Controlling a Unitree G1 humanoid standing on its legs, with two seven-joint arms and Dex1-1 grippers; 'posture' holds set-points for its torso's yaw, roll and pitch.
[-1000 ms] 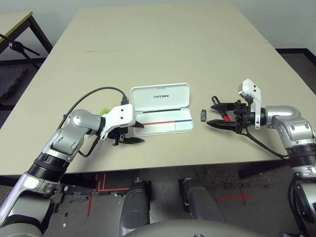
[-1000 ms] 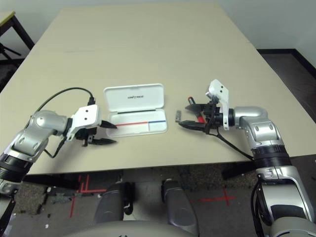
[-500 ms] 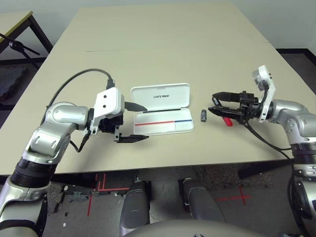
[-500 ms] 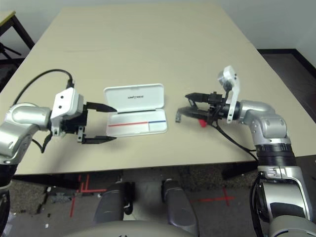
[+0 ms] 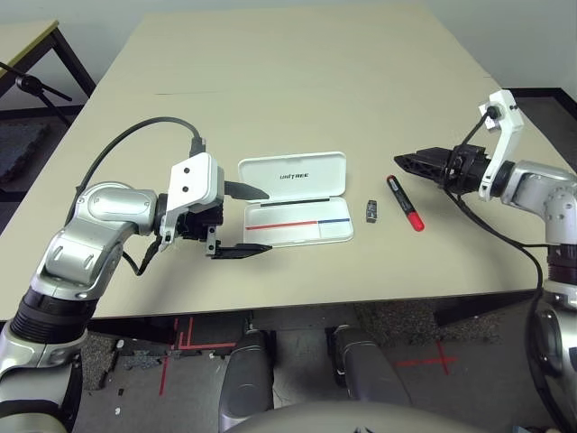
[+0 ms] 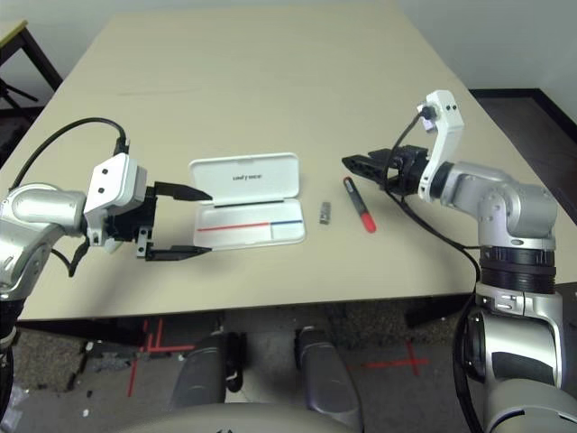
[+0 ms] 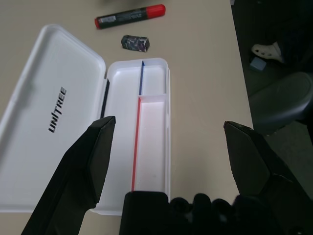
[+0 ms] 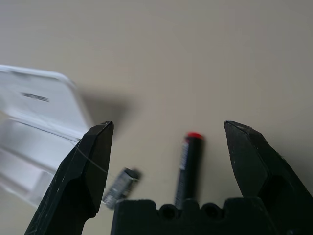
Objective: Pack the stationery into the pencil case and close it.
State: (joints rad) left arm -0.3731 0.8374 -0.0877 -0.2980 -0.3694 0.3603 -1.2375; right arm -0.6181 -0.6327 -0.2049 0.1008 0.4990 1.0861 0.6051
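In the left eye view, a red-and-black marker [image 5: 406,203] is lying right of centre, its long axis slanting from upper left to lower right, with the shorter red end pointing toward the robot's side of the table. The right gripper [image 5: 398,166] is hovering near its black end, so the marker is extending from there toward the bottom of the frame; the right arm is clearly the nearer one. A dark grey piece [image 5: 371,211] is resting between marker and case. The white pencil case [image 5: 299,234] is sitting open at centre, lid [image 5: 293,176] leaning back, and the left gripper [image 5: 270,221] is waiting at its picture-left side.

In the left wrist view, the left gripper is standing wide apart, grasping nothing. The case's striped compartments are holding no stationery.

In the right wrist view, the right gripper is also spreading wide and empty, while the marker is lying beyond it on the table. The coming pick is probably calling for turning the fingers across the marker's slant before lowering.
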